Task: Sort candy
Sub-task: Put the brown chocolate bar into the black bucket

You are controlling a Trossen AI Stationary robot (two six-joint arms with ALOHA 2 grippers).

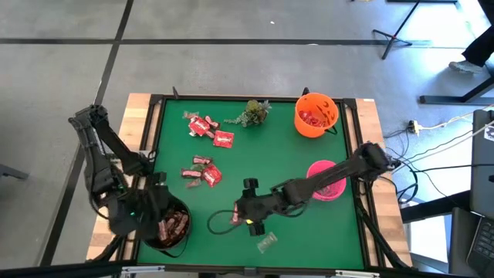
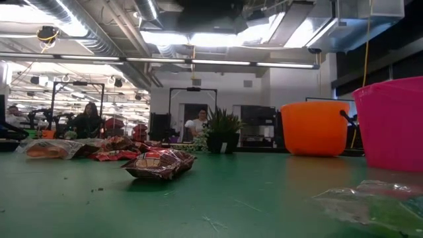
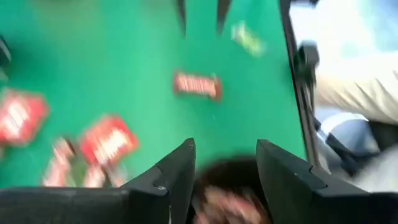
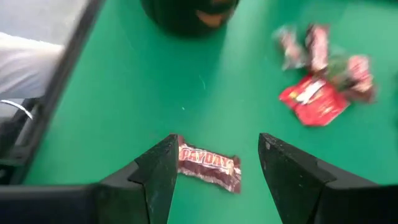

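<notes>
Candy lies on the green table [image 1: 293,166]: red packets [image 1: 207,127] at the far left, a mixed cluster [image 1: 201,172] mid-left, and a clear-wrapped piece [image 1: 266,244] by the near edge. A brown bar [image 4: 208,167] lies flat well below the fingers of my right gripper [image 4: 217,165], which is open and slants down over it. My left gripper [image 3: 225,168] is open above the black bowl [image 1: 166,229], which holds brown bars [image 1: 173,225], at the near left corner.
An orange bowl [image 1: 316,114] holding red candy stands at the far right, and a pink bowl [image 1: 327,181] sits under the right arm. A green plant sprig [image 1: 255,112] lies at the far middle. A raised black frame [image 1: 147,127] borders the green table top.
</notes>
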